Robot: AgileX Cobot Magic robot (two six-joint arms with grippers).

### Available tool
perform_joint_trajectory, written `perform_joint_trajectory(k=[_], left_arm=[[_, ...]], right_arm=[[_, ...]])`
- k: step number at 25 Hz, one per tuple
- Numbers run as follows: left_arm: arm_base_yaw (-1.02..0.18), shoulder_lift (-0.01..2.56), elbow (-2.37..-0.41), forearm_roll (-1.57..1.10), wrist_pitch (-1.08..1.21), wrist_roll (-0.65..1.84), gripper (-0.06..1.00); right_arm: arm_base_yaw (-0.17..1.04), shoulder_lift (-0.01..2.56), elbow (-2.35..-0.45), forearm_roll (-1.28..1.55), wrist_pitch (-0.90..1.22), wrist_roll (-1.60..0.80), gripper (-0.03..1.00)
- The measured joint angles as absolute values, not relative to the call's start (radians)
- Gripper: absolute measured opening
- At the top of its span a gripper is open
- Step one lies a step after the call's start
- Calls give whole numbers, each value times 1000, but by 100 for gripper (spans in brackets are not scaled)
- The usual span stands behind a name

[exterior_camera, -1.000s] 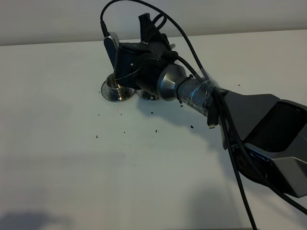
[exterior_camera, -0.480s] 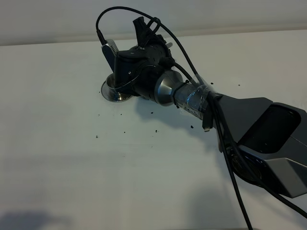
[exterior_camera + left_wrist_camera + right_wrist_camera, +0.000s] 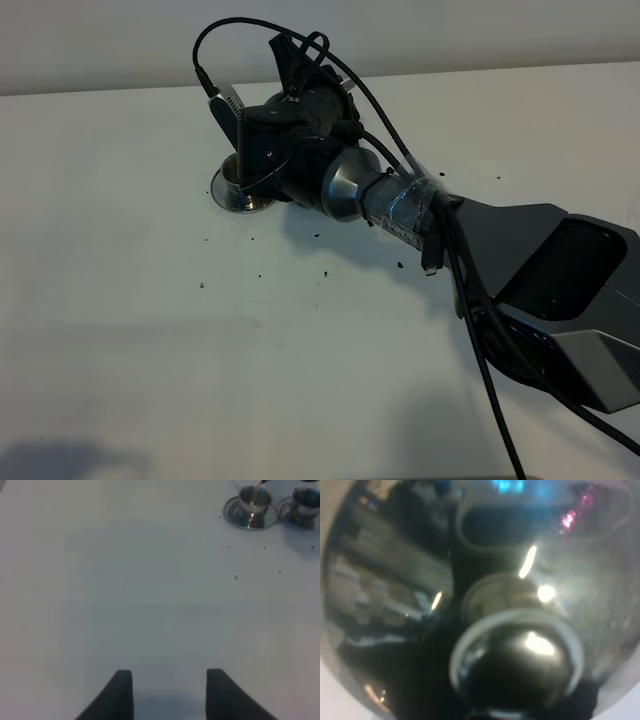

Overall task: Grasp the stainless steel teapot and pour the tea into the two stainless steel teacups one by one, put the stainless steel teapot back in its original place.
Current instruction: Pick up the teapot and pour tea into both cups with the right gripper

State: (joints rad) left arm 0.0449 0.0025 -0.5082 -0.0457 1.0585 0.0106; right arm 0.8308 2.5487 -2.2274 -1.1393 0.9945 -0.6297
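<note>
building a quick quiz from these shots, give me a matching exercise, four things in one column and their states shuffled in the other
Things:
1. left gripper
2. stainless steel teapot
3. left teacup
4. right teacup

States:
a. tea streaming into it
b. jaws open over the bare table
c. no tea stream reaching it
d. fills the right wrist view

Pairs: 1-b, 2-d, 3-a, 4-c

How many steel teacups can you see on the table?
2. The first teacup stands with tea streaming into it. The second teacup sits right beside it, partly cut off by the frame. The high camera shows only the first; the right arm hides the other.
</note>
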Motion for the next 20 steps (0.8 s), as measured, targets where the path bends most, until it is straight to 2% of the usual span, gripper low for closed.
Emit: perform_joint_trajectory(k=[20], left_arm=[[45,2,-508,-46,1058,12,38]], right_arm=[[831,2571,-2227,-1197,978,-647,18]])
